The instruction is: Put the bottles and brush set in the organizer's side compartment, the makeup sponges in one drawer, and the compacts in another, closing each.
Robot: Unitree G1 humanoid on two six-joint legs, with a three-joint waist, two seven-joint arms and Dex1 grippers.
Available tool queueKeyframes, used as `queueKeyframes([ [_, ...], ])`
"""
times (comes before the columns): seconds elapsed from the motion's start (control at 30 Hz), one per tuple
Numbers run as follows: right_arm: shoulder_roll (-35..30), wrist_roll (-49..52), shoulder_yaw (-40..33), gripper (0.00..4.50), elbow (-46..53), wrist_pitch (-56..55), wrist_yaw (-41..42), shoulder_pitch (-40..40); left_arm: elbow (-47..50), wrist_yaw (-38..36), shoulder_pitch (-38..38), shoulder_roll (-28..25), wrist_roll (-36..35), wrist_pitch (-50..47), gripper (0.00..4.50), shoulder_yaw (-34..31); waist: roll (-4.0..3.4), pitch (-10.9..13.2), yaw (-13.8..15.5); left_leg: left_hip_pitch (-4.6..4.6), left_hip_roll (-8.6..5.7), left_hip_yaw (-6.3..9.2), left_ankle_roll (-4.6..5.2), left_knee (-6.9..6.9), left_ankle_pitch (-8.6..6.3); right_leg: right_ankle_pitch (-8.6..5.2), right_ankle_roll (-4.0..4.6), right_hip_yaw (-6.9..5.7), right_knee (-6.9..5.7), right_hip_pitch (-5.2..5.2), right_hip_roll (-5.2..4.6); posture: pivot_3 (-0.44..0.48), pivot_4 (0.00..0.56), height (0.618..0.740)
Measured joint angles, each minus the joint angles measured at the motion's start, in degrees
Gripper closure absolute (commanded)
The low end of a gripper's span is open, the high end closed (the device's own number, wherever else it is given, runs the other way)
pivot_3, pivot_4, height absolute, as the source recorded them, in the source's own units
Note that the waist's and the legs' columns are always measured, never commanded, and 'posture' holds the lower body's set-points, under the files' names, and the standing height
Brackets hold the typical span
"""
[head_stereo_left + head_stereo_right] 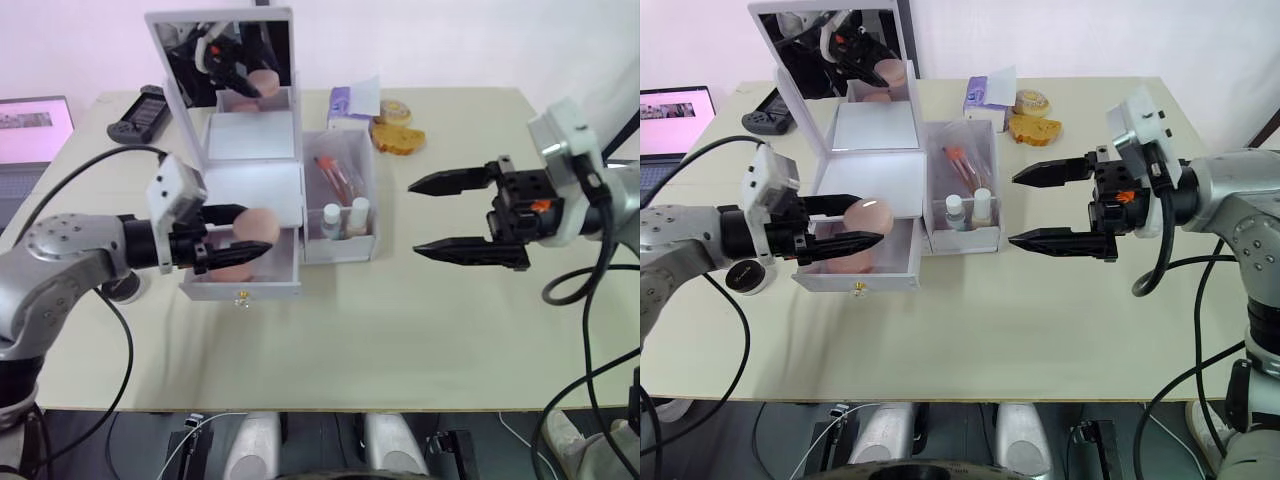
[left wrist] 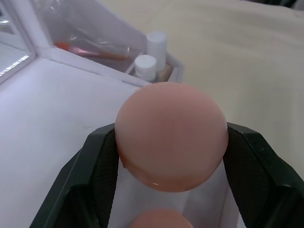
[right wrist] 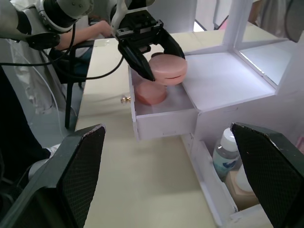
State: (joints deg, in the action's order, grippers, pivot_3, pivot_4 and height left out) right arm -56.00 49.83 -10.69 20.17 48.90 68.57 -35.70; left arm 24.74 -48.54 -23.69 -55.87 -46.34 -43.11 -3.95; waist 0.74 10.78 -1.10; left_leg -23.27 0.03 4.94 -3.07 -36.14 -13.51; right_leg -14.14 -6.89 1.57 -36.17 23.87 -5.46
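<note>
My left gripper (image 1: 262, 242) is shut on a round pink compact (image 1: 262, 225), holding it just above the organizer's open lower drawer (image 1: 240, 287). A second pink compact (image 3: 151, 92) lies inside that drawer. The white organizer's side compartment (image 1: 342, 247) holds two white-capped bottles (image 1: 331, 215) and the brush set (image 1: 335, 175) in a clear sleeve. Yellow and orange makeup sponges (image 1: 397, 135) lie on the table off the organizer's back right corner. My right gripper (image 1: 413, 218) hangs open and empty to the right of the side compartment.
The organizer's mirror lid (image 1: 220, 60) stands upright at the back. A purple packet (image 1: 350, 100) lies beside the sponges. A black controller (image 1: 140, 115) and a laptop (image 1: 30, 130) sit at the far left. Bare tabletop (image 1: 400, 330) stretches in front.
</note>
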Motion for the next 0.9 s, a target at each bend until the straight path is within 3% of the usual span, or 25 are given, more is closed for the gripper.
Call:
queueKeyframes([
  [0.53, -0.7, 1.0, -1.0, 0.0, 0.9, -0.1, -1.7, 1.2, -1.7, -4.3, 0.4, 3.8, 7.4, 1.5, 1.85, 3.2, 0.02, 0.0, 0.1, -0.01, 0.0, 0.01, 0.0, -0.03, 0.0, 0.0, 0.0, 0.0, 0.0, 0.0, 0.0, 0.0, 0.15, 0.74],
  [0.57, -0.7, 1.0, -1.0, 0.0, 0.9, -0.2, -1.7, 1.2, -2.0, -4.4, 0.3, 4.1, 7.6, 1.5, 1.05, 3.2, 0.02, 0.0, 0.1, -0.01, 0.0, 0.01, 0.0, -0.03, 0.0, 0.0, 0.0, 0.0, -0.01, 0.0, 0.0, 0.0, 0.15, 0.74],
  [0.67, -0.7, 1.0, -1.0, 0.0, 0.9, -0.5, -1.7, 1.2, -2.8, -4.5, 0.3, 4.8, 8.1, 1.4, 0.08, 3.2, 0.02, 0.0, 0.2, -0.01, 0.0, 0.01, 0.01, -0.04, 0.0, 0.0, 0.0, 0.0, 0.0, -0.01, 0.0, 0.0, 0.15, 0.74],
  [0.9, -0.7, 1.0, -1.0, 0.0, 0.8, -0.6, -1.7, 1.2, -2.5, -4.8, -1.3, 6.6, 5.6, 1.0, 0.08, 0.5, 0.04, 0.0, 0.2, -0.01, 0.0, 0.05, 0.01, -0.09, 0.01, 0.0, 0.0, -0.01, 0.0, -0.06, 0.0, 0.0, 0.15, 0.74],
])
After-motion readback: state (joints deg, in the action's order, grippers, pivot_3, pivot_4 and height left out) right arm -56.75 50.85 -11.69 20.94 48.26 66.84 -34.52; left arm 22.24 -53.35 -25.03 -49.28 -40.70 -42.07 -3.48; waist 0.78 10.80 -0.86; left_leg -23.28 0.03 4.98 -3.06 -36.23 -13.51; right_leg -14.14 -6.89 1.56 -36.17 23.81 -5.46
